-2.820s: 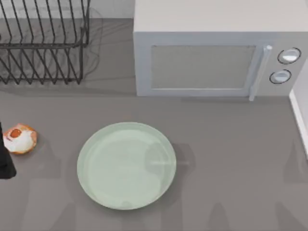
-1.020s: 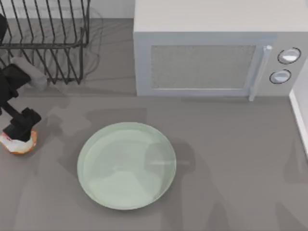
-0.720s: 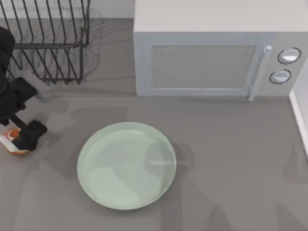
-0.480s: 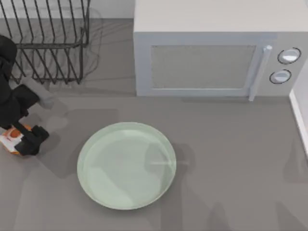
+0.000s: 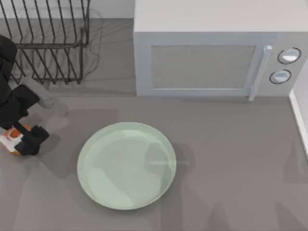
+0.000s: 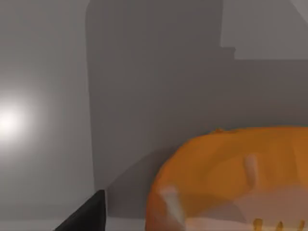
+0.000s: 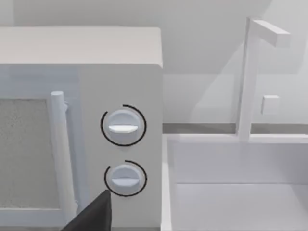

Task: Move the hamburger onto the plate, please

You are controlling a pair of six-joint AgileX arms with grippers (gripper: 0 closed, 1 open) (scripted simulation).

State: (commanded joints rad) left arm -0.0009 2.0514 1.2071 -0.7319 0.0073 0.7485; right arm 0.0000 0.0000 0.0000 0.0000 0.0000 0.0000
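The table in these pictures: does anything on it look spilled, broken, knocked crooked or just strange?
Nothing stands out. The hamburger sits on the table at the left edge, beside the plate, with the left gripper down over it. The plate lies flat and bare. The microwave has its door shut, and the wire rack stands upright.

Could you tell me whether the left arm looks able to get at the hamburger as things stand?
Probably yes: the left end effector is already down over the hamburger at the table's left edge, nothing between them.

A black wire rack (image 5: 45,41) stands at the table's (image 5: 231,159) far left; a grey microwave (image 5: 211,53) with two dials beside it, sink (image 7: 236,183) rightmost
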